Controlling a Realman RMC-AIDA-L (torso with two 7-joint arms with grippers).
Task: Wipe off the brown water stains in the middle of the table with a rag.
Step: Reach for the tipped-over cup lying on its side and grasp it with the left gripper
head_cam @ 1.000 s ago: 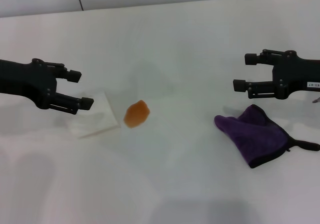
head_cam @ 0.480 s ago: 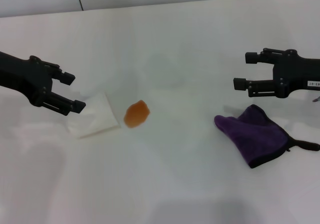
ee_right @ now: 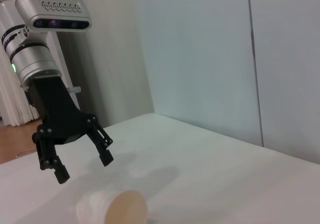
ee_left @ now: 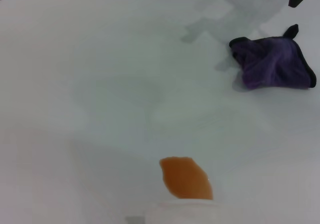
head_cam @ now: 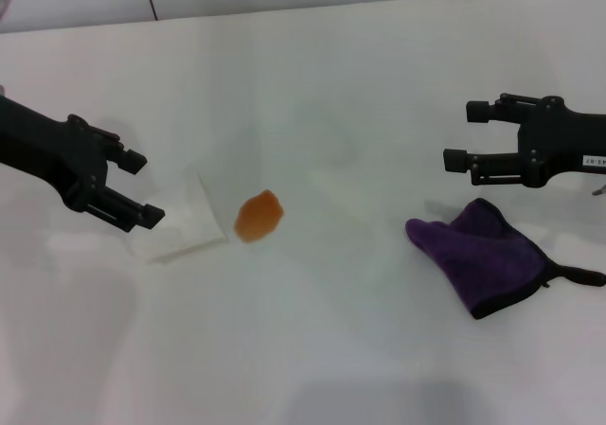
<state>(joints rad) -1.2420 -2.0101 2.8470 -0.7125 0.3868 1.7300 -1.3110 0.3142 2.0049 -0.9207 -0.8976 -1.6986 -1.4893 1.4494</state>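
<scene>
Rag [head_cam: 492,257]: lying crumpled at lower right of the head view on the table [head_cam: 360,103], directly below the right gripper [head_cam: 461,136], long axis running from upper left to the black loop at lower right. Right gripper hovering just above it, fingers spread, gripping nothing; clearly the nearer arm. Brown water stains [head_cam: 258,215]: sitting near frame centre, well apart from the rag. Left gripper [head_cam: 140,188]: hanging at left, fingers spread, over a tipped white paper cup [head_cam: 180,219] just beside the stain. Pickup not yet begun.
</scene>
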